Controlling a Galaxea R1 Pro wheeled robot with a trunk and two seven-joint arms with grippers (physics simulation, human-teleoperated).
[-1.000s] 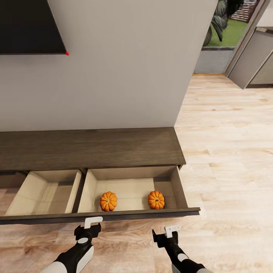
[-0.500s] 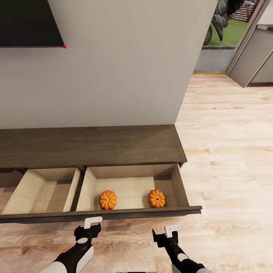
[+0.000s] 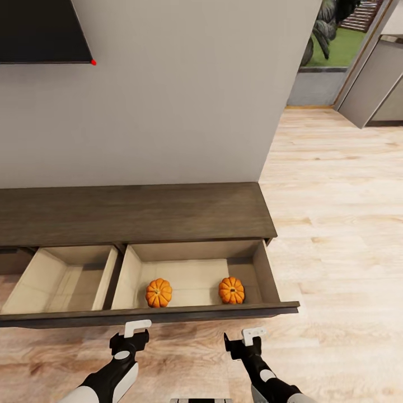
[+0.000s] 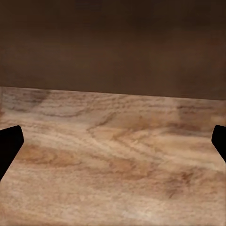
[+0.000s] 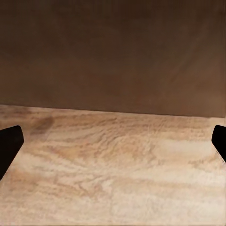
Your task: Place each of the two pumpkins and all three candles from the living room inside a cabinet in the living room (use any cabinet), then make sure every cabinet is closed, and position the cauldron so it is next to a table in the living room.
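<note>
Two orange pumpkins (image 3: 159, 293) (image 3: 231, 290) lie in the open right drawer of the long dark-brown cabinet (image 3: 134, 215). A second drawer (image 3: 59, 277) to its left stands open with its tan inside bare. My left gripper (image 3: 130, 336) hangs open just in front of the drawer front (image 3: 151, 315), below the left pumpkin. My right gripper (image 3: 244, 342) is open too, below the right pumpkin. Both wrist views look at the dark drawer front (image 4: 113, 42) (image 5: 113, 52) over the wood floor, with nothing between the fingertips. The candles and the cauldron are out of view.
A grey wall (image 3: 179, 95) rises behind the cabinet, with a dark screen (image 3: 39, 31) at the upper left. Light wood floor (image 3: 336, 224) runs off to the right toward a doorway and a grey panel (image 3: 372, 84).
The head view has shifted a little, so the screen sits higher in the picture. The pumpkins lie where they were. My right gripper has barely moved.
</note>
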